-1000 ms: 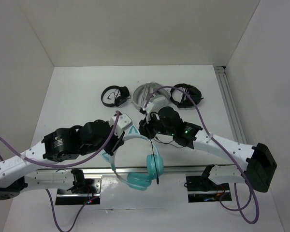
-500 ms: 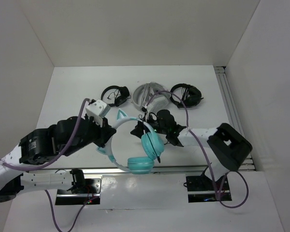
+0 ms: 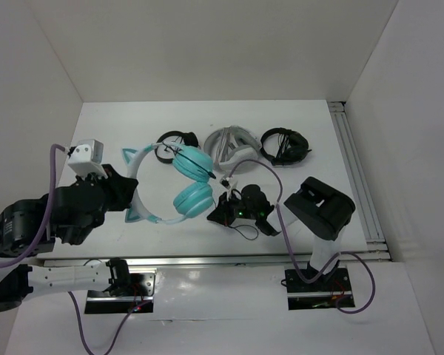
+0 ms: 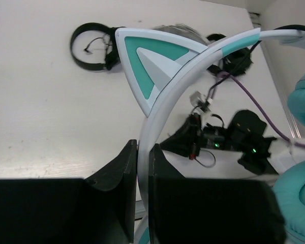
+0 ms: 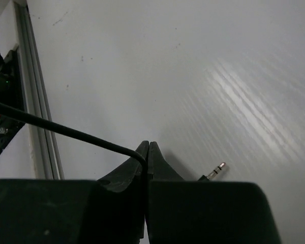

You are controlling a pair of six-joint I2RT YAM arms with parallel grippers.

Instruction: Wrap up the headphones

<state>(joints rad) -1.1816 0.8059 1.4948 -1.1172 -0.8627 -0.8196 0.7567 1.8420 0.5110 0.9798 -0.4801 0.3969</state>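
Two arms have both shifted within the last second. The left arm has swung outward, carrying the headphones [image 3: 186,163] from well on the near side of the white-grey headphones [image 3: 229,140] up to their near left. The upper teal ear cup now sits just beside that pair, and the pale headband arches further left of it. The left gripper [image 4: 142,152] stays pressed onto the headband [image 4: 168,101] just below one cat ear [image 4: 142,66], a finger on either side of the band, so the grip is unchanged while the load has travelled.

The right arm has folded up. The right gripper [image 5: 146,148] is now low over the table [image 3: 118,126] on the near side of the white-grey headphones. It has spread and pressed together again, and its jaws pinch the thin black cable [image 5: 66,131], which bends into them from the left of the wrist view. The plug [image 5: 217,169] shows just beyond the fingertips, so the hold is close to the cable's free end.

I judge that with the band and the cable end each held, the cable can now be wound. No turn of cable around the headphones shows yet, so the wrapping seems only set up. A pinch on so thin a cable could slip under a hard pull.
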